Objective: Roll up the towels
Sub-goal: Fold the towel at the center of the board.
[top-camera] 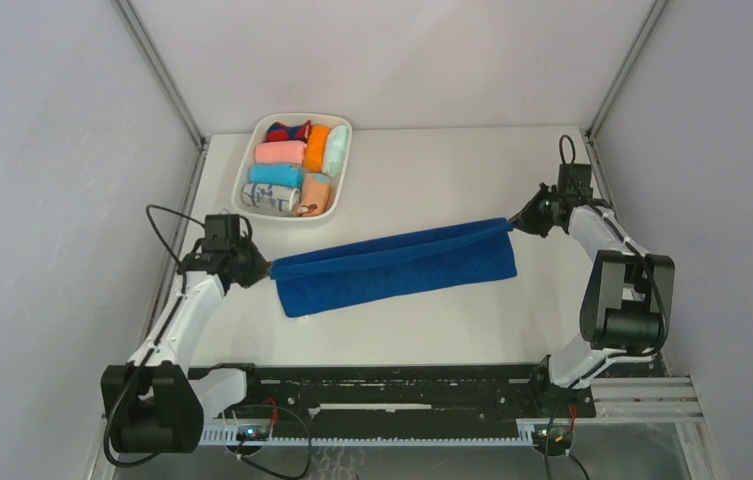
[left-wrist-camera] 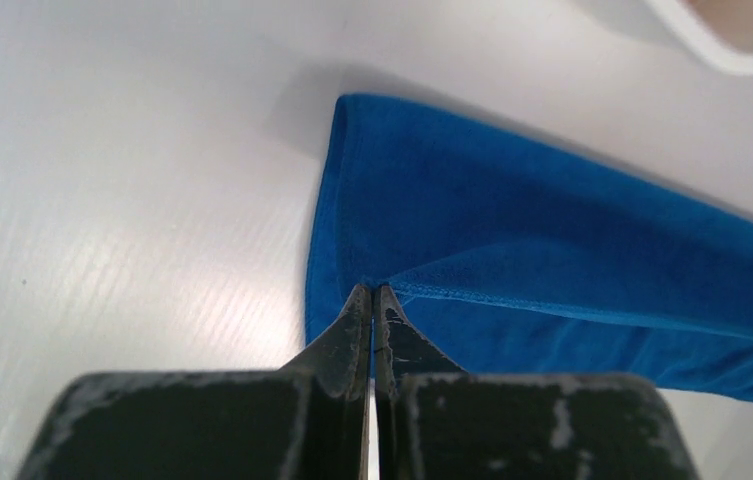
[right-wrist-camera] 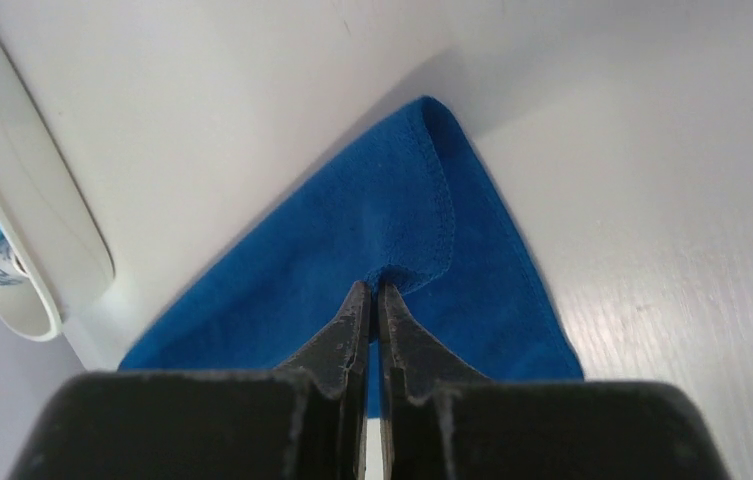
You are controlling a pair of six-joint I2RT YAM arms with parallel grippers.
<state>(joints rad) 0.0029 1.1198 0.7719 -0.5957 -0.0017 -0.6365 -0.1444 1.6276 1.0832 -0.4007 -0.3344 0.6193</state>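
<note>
The long royal-blue towel point(top-camera: 397, 268) is stretched across the table's middle, folded lengthwise, its top edge lifted and its lower part on the table. My left gripper point(top-camera: 268, 268) is shut on the towel's left top corner; the left wrist view shows its tips point(left-wrist-camera: 372, 290) pinching the hemmed edge of the towel point(left-wrist-camera: 552, 250). My right gripper point(top-camera: 514, 224) is shut on the right top corner, its tips point(right-wrist-camera: 372, 287) pinching the towel point(right-wrist-camera: 382, 230). A small peach-orange roll point(top-camera: 316, 194) lies in the tray's near right corner; I cannot make out spots on it.
A white tray point(top-camera: 297, 117) at the back left holds several rolled cloths: pink, light blue, orange, mint, a white printed one and a red-and-blue one. Its rim shows in the left wrist view point(left-wrist-camera: 722, 55) and the right wrist view point(right-wrist-camera: 42, 250). Grey walls enclose the table.
</note>
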